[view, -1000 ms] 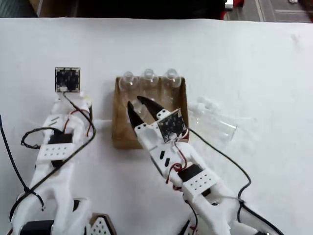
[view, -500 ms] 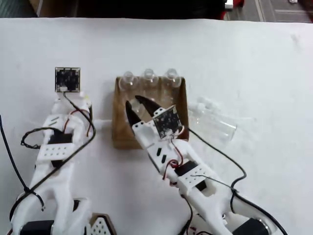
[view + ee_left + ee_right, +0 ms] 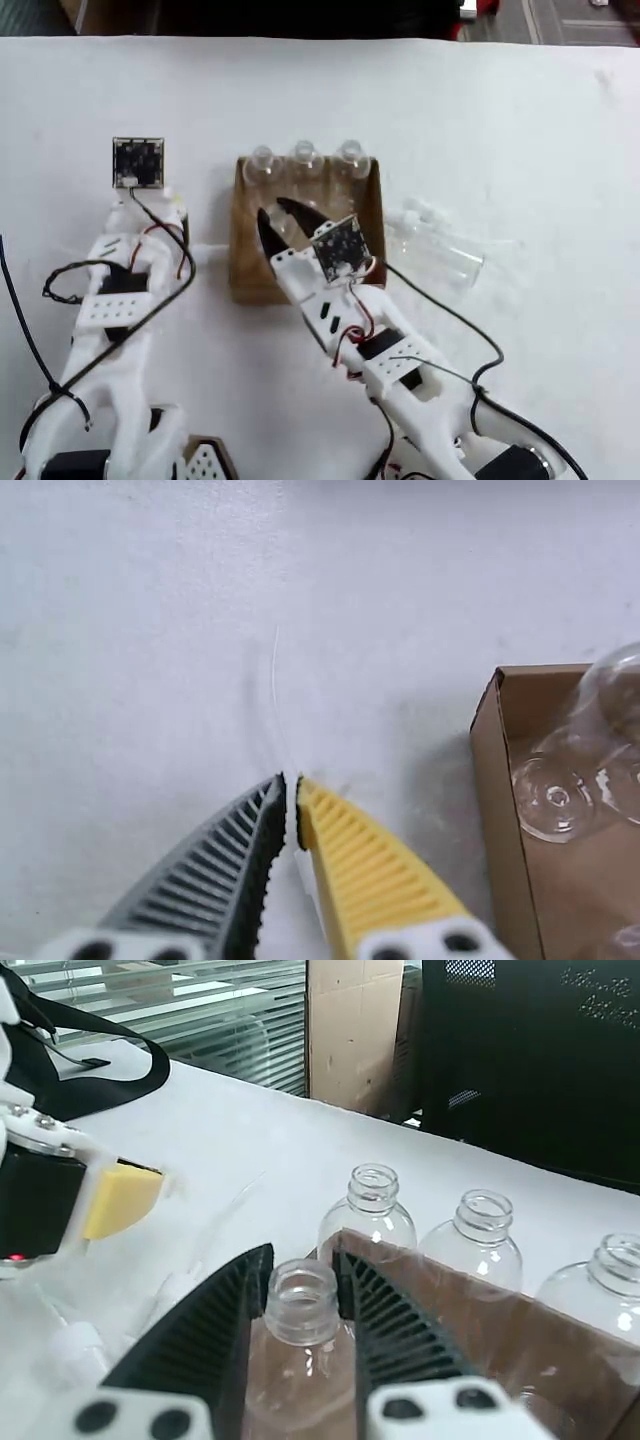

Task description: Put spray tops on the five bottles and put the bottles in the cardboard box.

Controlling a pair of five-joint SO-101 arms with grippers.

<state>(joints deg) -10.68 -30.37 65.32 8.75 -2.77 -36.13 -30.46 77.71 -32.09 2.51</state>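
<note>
The cardboard box [image 3: 250, 275] sits mid-table. Three clear, uncapped bottles [image 3: 305, 158] stand in a row along its far wall [image 3: 480, 1300]. My right gripper [image 3: 272, 208] is over the box's left part. In the right wrist view its black fingers [image 3: 225, 1310] are shut on the neck of another open bottle [image 3: 300, 1305], which is upright inside the box. My left gripper [image 3: 290, 780] hovers above the table just left of the box, shut, with a spray top's thin clear tube [image 3: 275, 690] sticking out past its tips.
Clear bottles [image 3: 445, 250] lie on their sides on the table right of the box. A white spray top [image 3: 72, 1345] lies near the left gripper's yellow finger [image 3: 120, 1198]. The table's far edge meets a dark background.
The right arm shifted slightly left over the box with the bottle, then held still. The left arm has not moved.
</note>
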